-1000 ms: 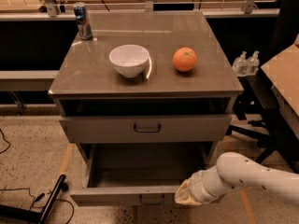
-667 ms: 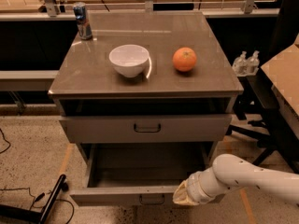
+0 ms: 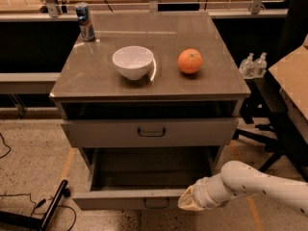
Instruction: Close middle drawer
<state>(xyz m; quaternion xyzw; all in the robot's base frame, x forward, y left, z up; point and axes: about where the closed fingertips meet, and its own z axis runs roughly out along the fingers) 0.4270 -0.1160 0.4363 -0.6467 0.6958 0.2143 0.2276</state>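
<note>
The middle drawer (image 3: 120, 199) of the grey metal cabinet (image 3: 221, 88) is pulled far out, and its long tray looks empty. Its low flat front carries a small dark loop handle (image 3: 156, 203) at the centre. My gripper (image 3: 190, 201) is at the right end of that drawer front, close to it or touching it, at the tip of the white arm (image 3: 260, 184) that reaches in from the lower right. The taller-fronted drawer (image 3: 149, 132) above stands slightly out. The lowest drawer is out of view.
On the cabinet top stand a white bowl (image 3: 133, 61), an orange (image 3: 190, 61) and a drink can (image 3: 85, 21) at the back left. Two small bottles (image 3: 254, 64) and dark furniture (image 3: 288, 90) are at the right. A black bar (image 3: 53, 203) lies on the floor at the left.
My gripper has shifted slightly to the left along the drawer front. The drawer stands about as far out as before.
</note>
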